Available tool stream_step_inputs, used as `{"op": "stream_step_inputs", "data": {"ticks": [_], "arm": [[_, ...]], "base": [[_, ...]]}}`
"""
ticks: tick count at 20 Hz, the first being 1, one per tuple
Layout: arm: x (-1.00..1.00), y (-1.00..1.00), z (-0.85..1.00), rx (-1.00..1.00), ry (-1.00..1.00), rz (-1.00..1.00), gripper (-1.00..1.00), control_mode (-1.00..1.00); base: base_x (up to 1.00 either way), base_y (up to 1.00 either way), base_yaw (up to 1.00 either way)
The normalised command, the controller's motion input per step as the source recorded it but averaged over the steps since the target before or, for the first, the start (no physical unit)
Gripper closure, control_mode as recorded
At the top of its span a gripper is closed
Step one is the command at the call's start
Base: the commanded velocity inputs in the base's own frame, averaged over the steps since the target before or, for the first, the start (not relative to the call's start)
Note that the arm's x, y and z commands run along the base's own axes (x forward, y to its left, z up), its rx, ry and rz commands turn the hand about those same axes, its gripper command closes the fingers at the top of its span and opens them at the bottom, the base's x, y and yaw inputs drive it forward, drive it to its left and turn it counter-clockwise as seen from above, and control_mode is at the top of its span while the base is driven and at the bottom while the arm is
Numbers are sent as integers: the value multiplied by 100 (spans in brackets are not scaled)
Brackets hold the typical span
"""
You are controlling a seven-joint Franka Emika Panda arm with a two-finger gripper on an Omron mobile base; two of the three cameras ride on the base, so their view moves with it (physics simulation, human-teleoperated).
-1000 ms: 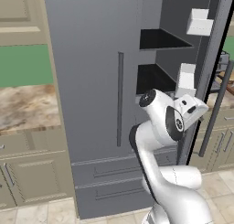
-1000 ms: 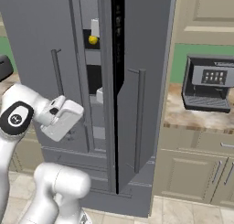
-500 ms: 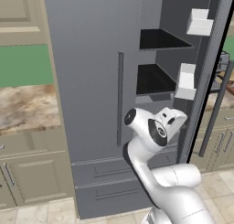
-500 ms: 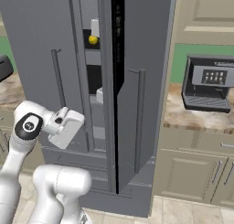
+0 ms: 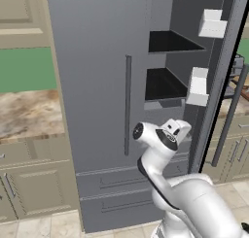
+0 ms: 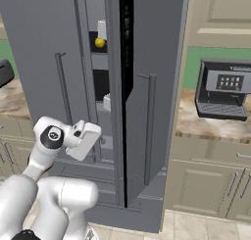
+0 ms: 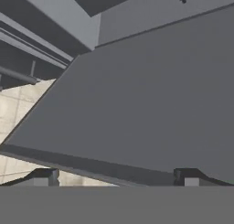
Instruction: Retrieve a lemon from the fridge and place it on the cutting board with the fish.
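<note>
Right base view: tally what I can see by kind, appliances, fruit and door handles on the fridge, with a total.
Appliances: 2, the fridge and the coffee machine
Fruit: 1, the lemon
Fridge door handles: 2, left bar handle and right bar handle
Total: 5

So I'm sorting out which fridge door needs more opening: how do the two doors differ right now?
The left door stands nearly shut, its grey face toward the cameras, while the right door is swung partly open. The left door covers much of the interior; the gap beside the right door shows the lemon on a shelf. Both are dark grey with long vertical bar handles.
</note>
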Motion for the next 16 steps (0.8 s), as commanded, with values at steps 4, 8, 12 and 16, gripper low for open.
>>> {"op": "stream_step_inputs", "data": {"ticks": [4,8,12,16], "arm": [[23,-32,-4,0,0,8,-100,-100],[0,-51,-3,0,0,0,-100,-100],[0,-49,-1,0,2,0,-100,-100],[0,-55,-1,0,6,0,-100,-100]], "base": [[0,0,0],[0,0,0],[0,0,0],[0,0,0]]}}
